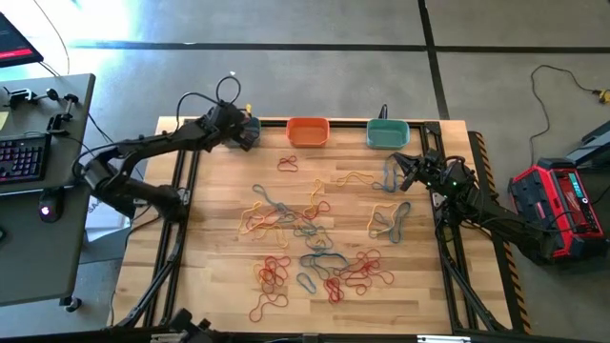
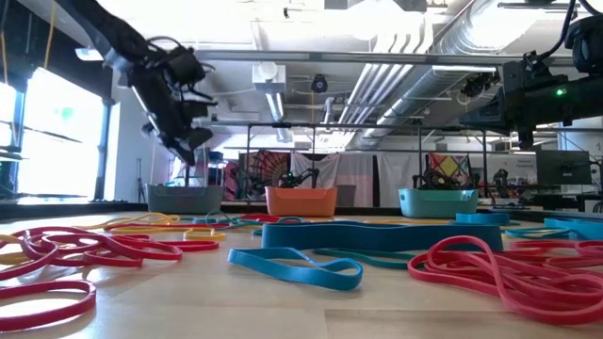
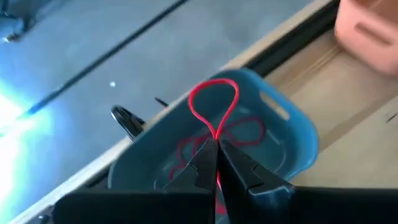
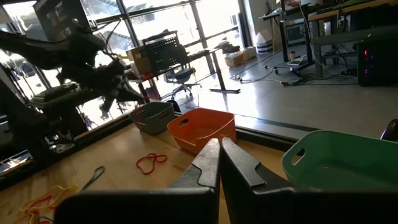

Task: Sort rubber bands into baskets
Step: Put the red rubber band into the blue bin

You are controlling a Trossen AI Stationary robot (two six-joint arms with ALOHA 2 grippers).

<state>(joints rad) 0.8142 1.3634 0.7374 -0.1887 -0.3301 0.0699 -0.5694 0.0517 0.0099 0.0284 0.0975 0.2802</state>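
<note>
Hanging above the grey-blue basket (image 3: pixel 273 134) at the table's far left corner, the left gripper (image 3: pixel 216 163) had its fingers pinched together on a red rubber band (image 3: pixel 214 109), whose loop stood out past the fingertips over the tub. More red bands (image 3: pixel 239 134) lay inside that tub. In the low view the same gripper (image 2: pixel 188 141) hovered over the basket (image 2: pixel 185 198) without touching it.

The right gripper (image 4: pixel 219 165) was closed with nothing between its fingers. Seen from overhead it (image 1: pixel 405 171) sat near the table's right edge, just in front of the teal-green basket (image 1: pixel 388 133). The orange basket (image 1: pixel 308 131) stood between the other two along the far edge of the wooden table (image 1: pixel 219 276).

Most rubber bands were still loose on the tabletop: a red cluster (image 1: pixel 272 276) toward the near side, another red tangle (image 1: pixel 360 270) beside it, yellow and tan loops (image 1: pixel 259 217) around the middle, and blue-grey ones (image 1: pixel 320 259) mixed among them. A single red band (image 1: pixel 287 164) lay apart, in front of the orange basket, and a yellow and blue group (image 1: pixel 389 221) rested near the right arm.

No brand, label or writing could be read on the baskets, the bands or the arms. A red and black case (image 1: pixel 558 205) stood on the floor right of the table; any lettering on it was too small to make out.
</note>
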